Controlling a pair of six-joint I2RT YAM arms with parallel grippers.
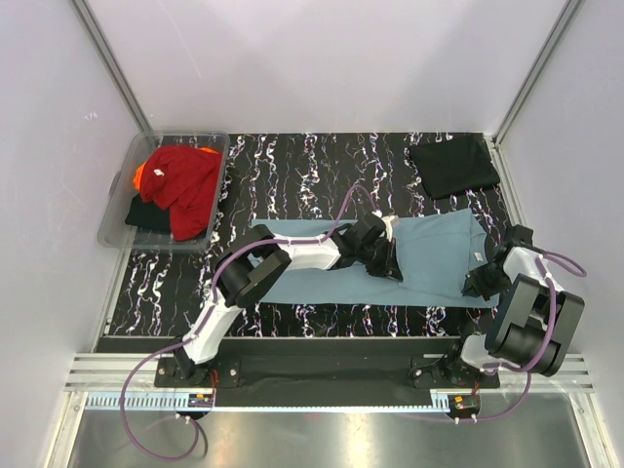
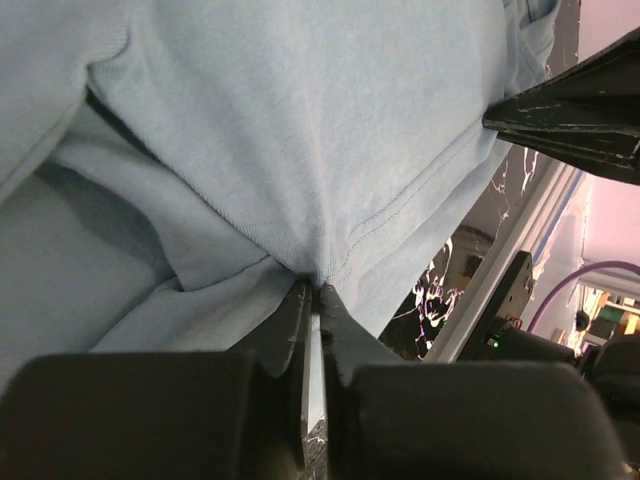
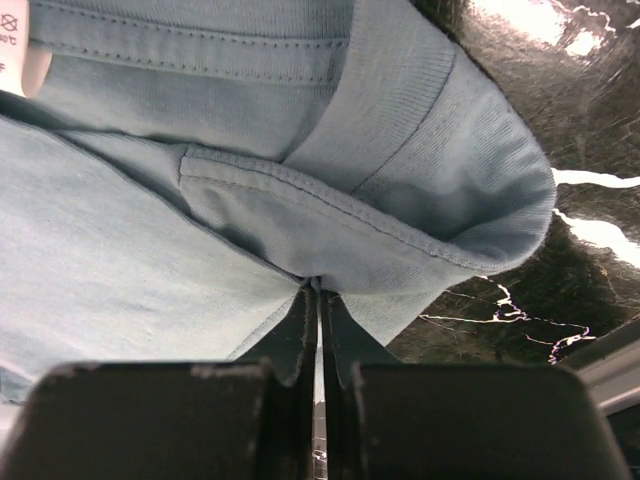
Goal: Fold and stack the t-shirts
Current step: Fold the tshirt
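Clamped tight at the left gripper (image 2: pixel 315 292): jaws all but together, with a stitched hem fold of the teal-blue t-shirt (image 2: pixel 300 120) caught between the tips and pulled into a small peak. Cloth fanning up and away from that pinch, filling most of the left wrist view.

Much the same at the right gripper (image 3: pixel 317 288): jaws closed to a thin line, gripping a seamed fold of the same shirt just below the ribbed collar (image 3: pixel 440 170). White care label (image 3: pixel 18 50) at the top left corner of the right wrist view, inside the neck.

From above, both grips low on the 1 garment, the left near its middle, the right at its right end. Shirt spread along the near half of the black marbled table (image 1: pixel 292 166), long axis left to right, collar end toward the right arm, the rest running left beneath the left forearm.

Farther back, near the far right corner, a black t-shirt (image 1: pixel 453 166) folded into a rough square, close to the teal one's far edge.

At the far left, a clear tub (image 1: pixel 185 134) holding 3 more: a red t-shirt (image 1: pixel 185 185) heaped on top, an orange t-shirt (image 1: pixel 139 175) peeking out at its left, and a second black shirt (image 1: pixel 146 213) underneath by the near wall.
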